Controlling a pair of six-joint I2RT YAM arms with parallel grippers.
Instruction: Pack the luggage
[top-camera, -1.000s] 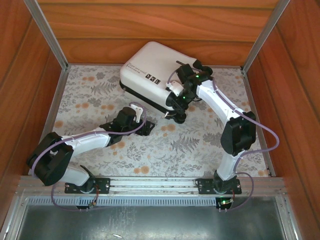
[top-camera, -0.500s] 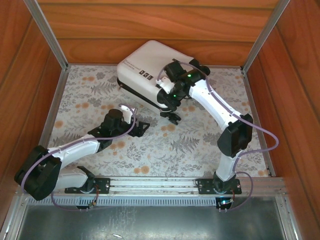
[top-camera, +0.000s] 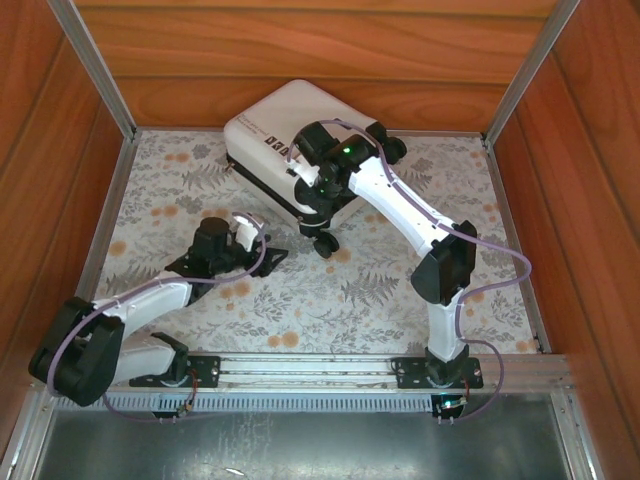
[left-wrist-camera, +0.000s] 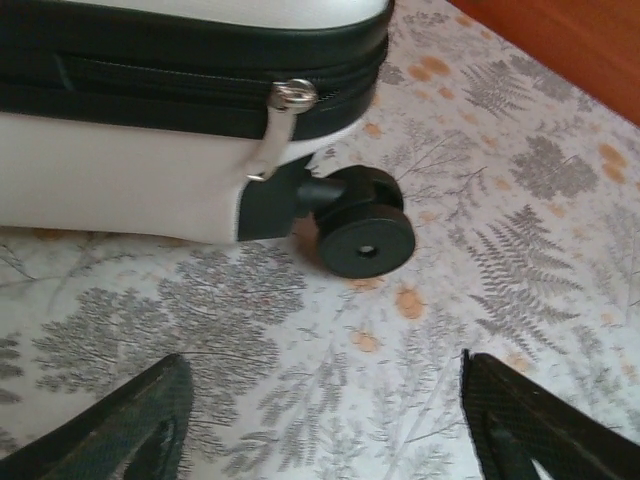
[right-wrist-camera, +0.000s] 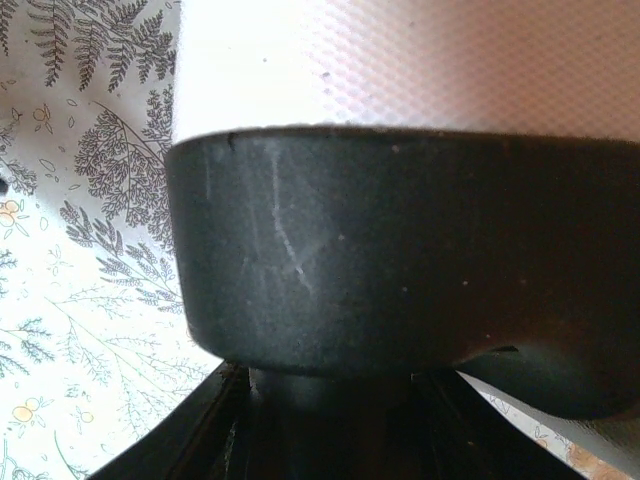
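The luggage (top-camera: 268, 132), a white hard-shell suitcase, lies shut at the back of the table. Its black zip band (left-wrist-camera: 180, 85) and metal zip pull (left-wrist-camera: 290, 97) face my left wrist camera, with a black wheel (left-wrist-camera: 365, 240) at the near corner. My right gripper (top-camera: 319, 203) reaches down over that corner and is shut on a black wheel fitting (right-wrist-camera: 400, 250) under the white shell (right-wrist-camera: 400, 60). My left gripper (top-camera: 262, 256) stands open low over the table, a short way to the left of the wheel. Its fingertips (left-wrist-camera: 130, 420) have only tablecloth between them.
A fern-patterned cloth (top-camera: 360, 290) covers the table. Wooden walls (top-camera: 300, 60) and metal posts close it in at the back and both sides. Another black wheel (top-camera: 392, 148) sticks out at the suitcase's far right corner.
The right gripper has moved left with the luggage in its grip, so the suitcase has slid left. The left arm has drawn back to the left.
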